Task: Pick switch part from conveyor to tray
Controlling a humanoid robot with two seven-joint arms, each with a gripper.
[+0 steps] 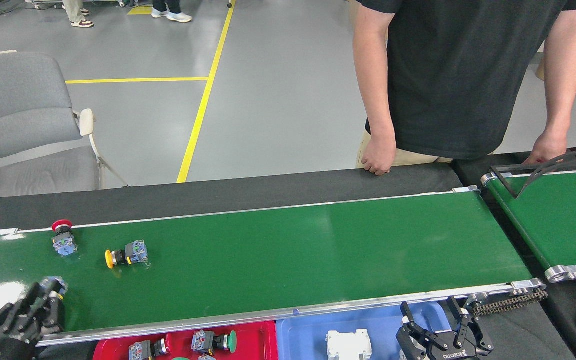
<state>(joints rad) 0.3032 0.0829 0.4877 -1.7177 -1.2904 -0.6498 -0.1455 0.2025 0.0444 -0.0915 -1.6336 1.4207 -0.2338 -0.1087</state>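
The left gripper [50, 295] hangs over the belt's [293, 250] near left corner, its dark fingers closed around a small grey-blue switch part [54, 285]. Farther back on the belt, near its left end, a red-capped switch [63, 239] sits by the far rail, and a yellow-capped switch [127, 254] lies on its side just right of it. Below the belt's near rail, a red tray [258, 335] holds more switches, with a blue tray [298, 337] beside it. The right gripper [435, 327] hovers over the blue tray, fingers spread. A person [463, 75] stands behind the belt.
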